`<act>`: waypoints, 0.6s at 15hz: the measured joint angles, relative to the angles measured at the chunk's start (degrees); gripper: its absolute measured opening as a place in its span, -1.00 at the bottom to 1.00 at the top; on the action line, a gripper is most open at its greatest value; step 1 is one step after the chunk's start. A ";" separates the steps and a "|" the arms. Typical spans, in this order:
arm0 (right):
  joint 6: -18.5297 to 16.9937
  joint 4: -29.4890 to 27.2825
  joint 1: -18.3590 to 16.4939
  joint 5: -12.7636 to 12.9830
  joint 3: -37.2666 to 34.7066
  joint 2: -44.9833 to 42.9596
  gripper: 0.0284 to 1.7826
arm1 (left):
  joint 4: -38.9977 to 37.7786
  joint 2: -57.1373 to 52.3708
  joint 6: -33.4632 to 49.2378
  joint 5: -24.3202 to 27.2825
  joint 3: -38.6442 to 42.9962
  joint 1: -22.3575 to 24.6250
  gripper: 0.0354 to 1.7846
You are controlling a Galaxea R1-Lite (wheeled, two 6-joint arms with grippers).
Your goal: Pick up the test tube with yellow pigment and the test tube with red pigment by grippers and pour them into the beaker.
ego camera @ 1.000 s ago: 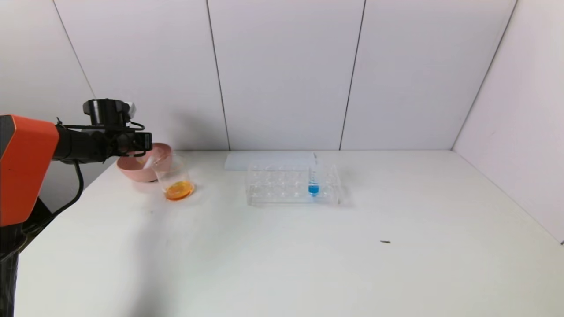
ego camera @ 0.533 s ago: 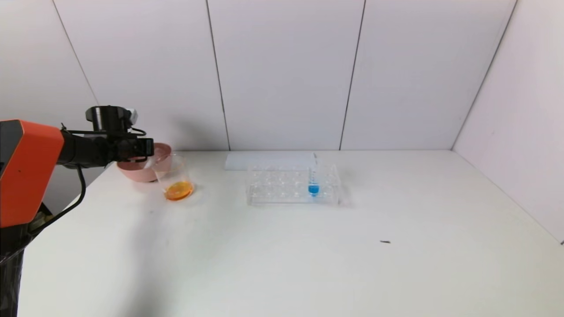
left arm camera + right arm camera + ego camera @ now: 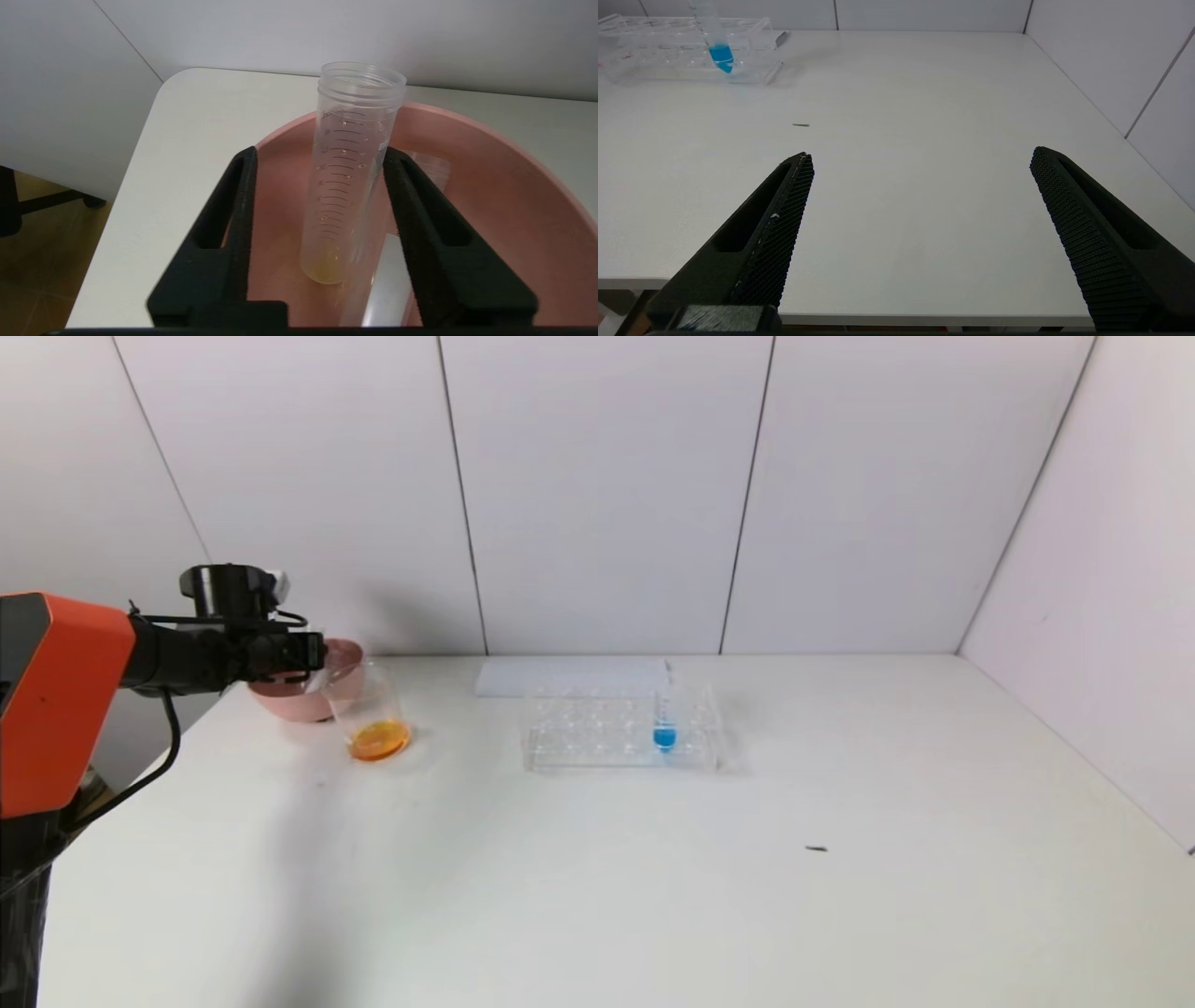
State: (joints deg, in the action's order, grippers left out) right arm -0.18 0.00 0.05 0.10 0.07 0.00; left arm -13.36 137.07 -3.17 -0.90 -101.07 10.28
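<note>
While the left hand hovers over the pink bowl at the far left of the white counter, its fingers stand apart around an almost empty test tube with yellow pigment (only a faint yellow trace at its tip); one finger touches the tube, the other does not. The tube stands tilted inside the bowl. Just beside the bowl, the beaker holds orange liquid. Near the counter's middle, a clear rack holds a blue-liquid tube. The right hand is released wide, raised at the counter's near edge.
</note>
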 joint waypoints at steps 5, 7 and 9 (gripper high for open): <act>0.02 0.00 0.00 0.00 0.00 0.00 0.91 | -0.06 -0.94 -0.07 0.00 0.74 0.05 0.86; 0.00 0.00 0.05 0.00 0.00 0.00 0.91 | -0.15 -2.26 -0.07 0.22 1.68 -0.11 0.97; 0.00 0.00 0.02 0.00 0.00 0.00 0.91 | -0.22 -3.85 -0.07 0.50 2.93 0.06 0.98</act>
State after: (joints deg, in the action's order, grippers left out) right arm -0.18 0.00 0.07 0.10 0.07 0.00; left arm -13.58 133.22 -3.24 -0.40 -98.15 10.34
